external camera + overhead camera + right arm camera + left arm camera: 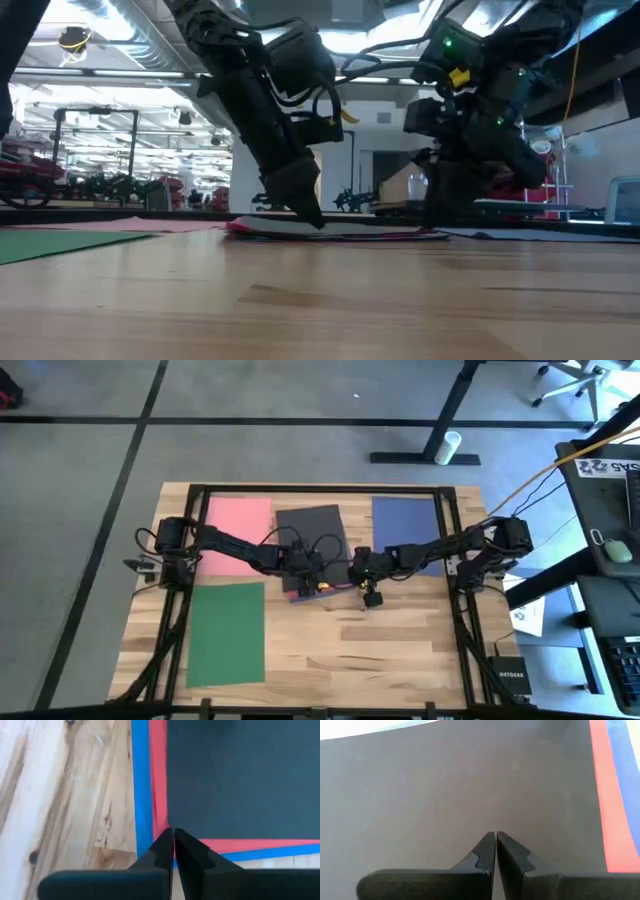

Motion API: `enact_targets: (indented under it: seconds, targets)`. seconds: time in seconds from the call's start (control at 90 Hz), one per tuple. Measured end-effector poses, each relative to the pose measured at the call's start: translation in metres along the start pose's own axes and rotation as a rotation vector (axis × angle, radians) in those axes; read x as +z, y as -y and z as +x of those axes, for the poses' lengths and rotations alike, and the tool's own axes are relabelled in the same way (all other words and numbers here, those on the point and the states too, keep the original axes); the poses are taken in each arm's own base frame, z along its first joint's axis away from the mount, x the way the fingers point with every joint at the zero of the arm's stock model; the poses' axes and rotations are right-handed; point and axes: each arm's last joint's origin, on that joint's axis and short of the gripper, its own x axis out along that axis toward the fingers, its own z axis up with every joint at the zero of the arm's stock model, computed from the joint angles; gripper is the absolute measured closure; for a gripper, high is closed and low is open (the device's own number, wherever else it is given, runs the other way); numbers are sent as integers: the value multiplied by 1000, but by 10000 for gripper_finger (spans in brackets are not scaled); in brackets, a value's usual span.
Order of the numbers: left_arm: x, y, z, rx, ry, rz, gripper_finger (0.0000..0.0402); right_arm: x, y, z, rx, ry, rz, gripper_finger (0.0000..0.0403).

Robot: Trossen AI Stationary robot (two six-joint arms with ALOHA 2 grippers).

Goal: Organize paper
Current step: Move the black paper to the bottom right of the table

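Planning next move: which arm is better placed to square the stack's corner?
Right, probably. Its end effector is shut at the red sheet corner; the left end effector sits mid dark grey sheet.

Dark grey sheet (312, 525) atop red sheet (159, 780), blue sheet (140, 780).

paper sheets: 1 pink (238, 523) | 1 green (227, 632) | 1 navy (404, 525) | 1 dark grey (312, 528) | 1 red (159, 780) | 1 bright blue (141, 785) | arms: 2
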Motion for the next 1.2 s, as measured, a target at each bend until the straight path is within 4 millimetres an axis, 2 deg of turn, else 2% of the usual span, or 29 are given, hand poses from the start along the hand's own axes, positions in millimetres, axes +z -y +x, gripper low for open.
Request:
enact_targets:
  seconds: [0.444, 0.856, 0.956, 1.067, 1.2]
  targets:
    - [0, 0, 0, 0, -3, 1, 402, -3, -8, -1, 92, -29, 38, 403]
    - [0, 0, 0, 0, 0, 0, 402, -13, -54, -6, 281, -203, 36, 403]
    - [0, 0, 0, 0, 1, 0, 402, -12, -58, -9, 258, -184, 29, 403]
    - [0, 0, 0, 0, 0, 0, 402, -5, -54, -16, 147, -133, 24, 401]
    - [-1, 0, 0, 0, -6, 2, 402, 5, -50, -22, 54, -102, 16, 382]
